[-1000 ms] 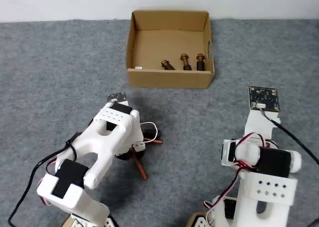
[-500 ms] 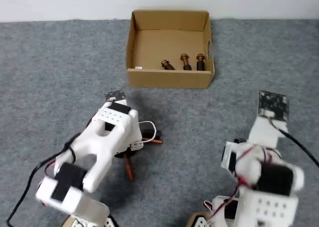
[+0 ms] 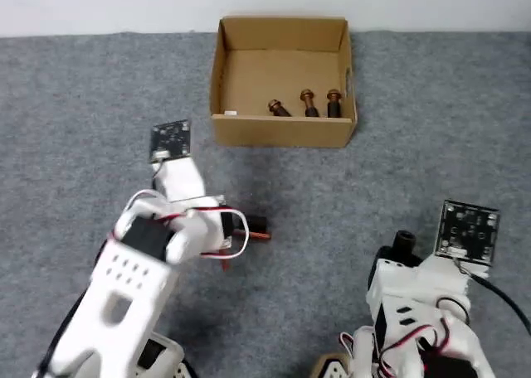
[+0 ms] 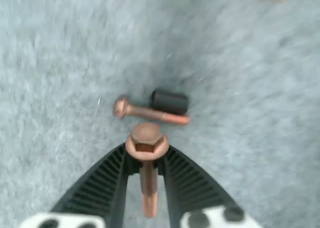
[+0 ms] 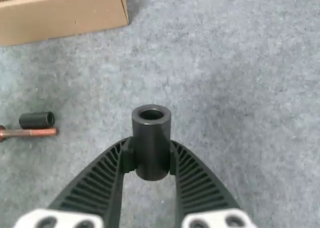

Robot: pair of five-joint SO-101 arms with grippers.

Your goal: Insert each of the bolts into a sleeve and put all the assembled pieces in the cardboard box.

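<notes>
While the left claw [image 4: 146,152] clamps a bolt [image 4: 146,139] and the right claw [image 5: 150,147] a sleeve [image 5: 151,130] — a loose bolt [image 4: 150,113] and loose sleeve [image 4: 170,102] lie together.

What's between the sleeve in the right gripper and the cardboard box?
Bare carpet only, from the sleeve in the right gripper to the cardboard box, per the right wrist view.

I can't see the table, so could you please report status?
Left gripper shut on a bolt. Right gripper shut on a sleeve. Also a loose bolt and loose sleeve on carpet; three assembled pieces in cardboard box. No obstruction seen.
</notes>
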